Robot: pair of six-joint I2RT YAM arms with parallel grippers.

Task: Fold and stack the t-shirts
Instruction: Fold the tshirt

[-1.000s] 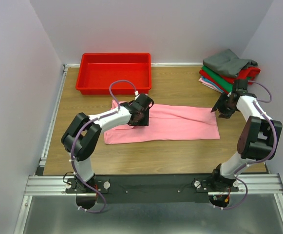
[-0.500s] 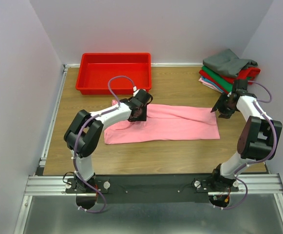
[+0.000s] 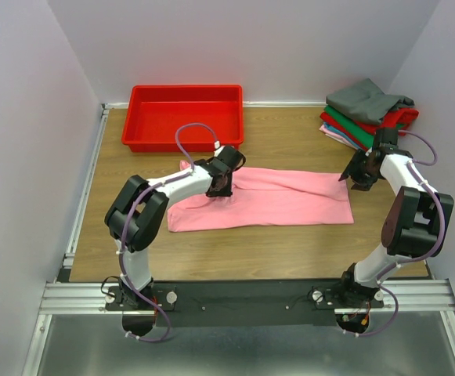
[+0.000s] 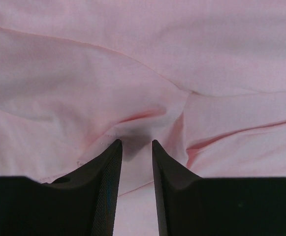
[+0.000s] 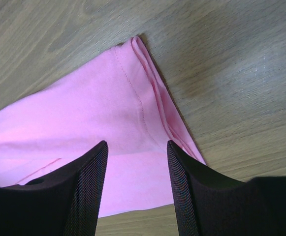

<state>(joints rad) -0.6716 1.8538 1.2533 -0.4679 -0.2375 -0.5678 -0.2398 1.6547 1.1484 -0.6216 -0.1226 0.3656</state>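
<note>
Arms in top view: left stretched forward, left gripper (image 3: 221,186) down on pink shirt (image 3: 290,202) on table (image 3: 290,251); right gripper (image 3: 352,177) at its right edge, stack (image 3: 366,112) just behind, tray (image 3: 137,117) far left. Left wrist: jaws narrow astride a fold of pink shirt (image 4: 133,59), grip unclear. Right wrist: jaws open over pink shirt (image 5: 83,113) corner

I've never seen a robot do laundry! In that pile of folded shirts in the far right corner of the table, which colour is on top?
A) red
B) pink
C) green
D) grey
D: the grey t-shirt lies uppermost, with the red t-shirt and the green t-shirt showing under it.
</note>
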